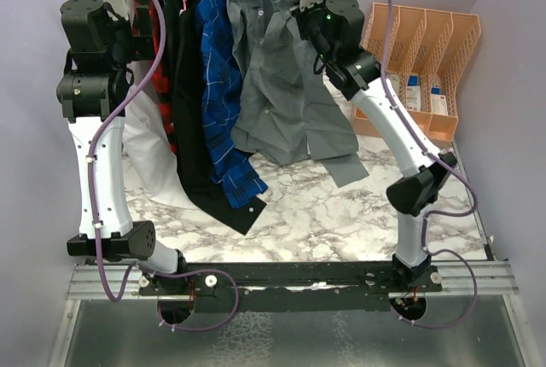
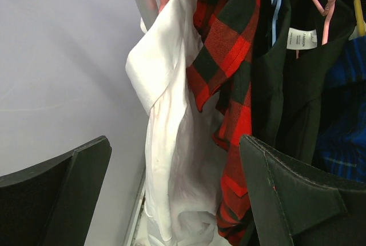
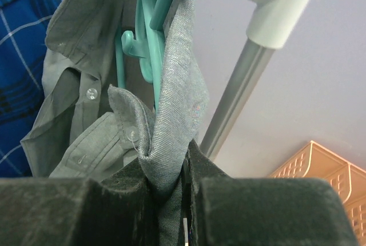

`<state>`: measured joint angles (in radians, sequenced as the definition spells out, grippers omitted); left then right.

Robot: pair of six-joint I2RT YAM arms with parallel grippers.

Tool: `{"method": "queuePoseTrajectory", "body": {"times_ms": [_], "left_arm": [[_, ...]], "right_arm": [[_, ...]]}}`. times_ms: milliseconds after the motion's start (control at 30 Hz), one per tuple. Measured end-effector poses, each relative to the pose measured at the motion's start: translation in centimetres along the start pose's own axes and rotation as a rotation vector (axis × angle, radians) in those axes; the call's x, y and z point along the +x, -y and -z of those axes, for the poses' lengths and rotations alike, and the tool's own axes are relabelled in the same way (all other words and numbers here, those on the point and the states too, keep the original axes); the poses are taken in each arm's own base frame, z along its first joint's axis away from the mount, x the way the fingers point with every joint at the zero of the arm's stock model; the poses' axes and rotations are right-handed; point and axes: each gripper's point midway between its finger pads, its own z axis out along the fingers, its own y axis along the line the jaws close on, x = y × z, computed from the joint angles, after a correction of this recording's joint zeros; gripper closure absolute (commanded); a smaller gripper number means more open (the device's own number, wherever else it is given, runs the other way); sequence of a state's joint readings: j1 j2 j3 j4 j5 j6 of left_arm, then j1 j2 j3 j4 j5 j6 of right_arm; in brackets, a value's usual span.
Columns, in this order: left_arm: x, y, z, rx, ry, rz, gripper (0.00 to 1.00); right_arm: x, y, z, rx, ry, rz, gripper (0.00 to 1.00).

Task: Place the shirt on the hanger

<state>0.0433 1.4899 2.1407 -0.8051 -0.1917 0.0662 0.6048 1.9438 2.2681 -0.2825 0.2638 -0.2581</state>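
The grey shirt (image 1: 286, 94) hangs from the rail at the back, its lower part draped onto the marble table. In the right wrist view its fabric (image 3: 177, 86) runs up over the teal hanger (image 3: 150, 40), whose hook sits on the rail. My right gripper (image 3: 171, 180) is shut on a fold of the grey shirt just below the hanger; from above it is at the shirt's right shoulder (image 1: 300, 19). My left gripper (image 2: 174, 200) is open and empty, raised at the rail's left end beside a white garment.
On the rail hang a white garment (image 2: 166, 143), a red-and-black plaid shirt (image 2: 229, 57), a black garment (image 1: 192, 128) and a blue plaid shirt (image 1: 223, 85). An orange file rack (image 1: 422, 68) stands at the back right. The rail's upright post (image 3: 234, 97) is close to my right gripper.
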Motion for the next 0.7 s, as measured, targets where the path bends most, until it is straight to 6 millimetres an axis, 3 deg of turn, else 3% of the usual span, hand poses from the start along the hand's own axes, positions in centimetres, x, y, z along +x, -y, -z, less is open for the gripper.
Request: {"method": "queuePoseTrajectory", "body": {"times_ms": [233,367,700], "left_arm": [[0.3,0.4,-0.2,0.014,-0.012,-0.004,0.03],[0.4,0.7,-0.2,0.023,-0.016,-0.011,0.03],[1.0,1.9,-0.6,0.052,-0.032,-0.037,0.03]], "right_arm": [[1.3,-1.3,-3.3,0.000,0.000,0.018,0.99],[2.4,-1.7,-3.9,-0.005,-0.015,0.029,0.99],[2.1,-1.8,-5.2,0.016,0.023,0.042,0.99]]}}
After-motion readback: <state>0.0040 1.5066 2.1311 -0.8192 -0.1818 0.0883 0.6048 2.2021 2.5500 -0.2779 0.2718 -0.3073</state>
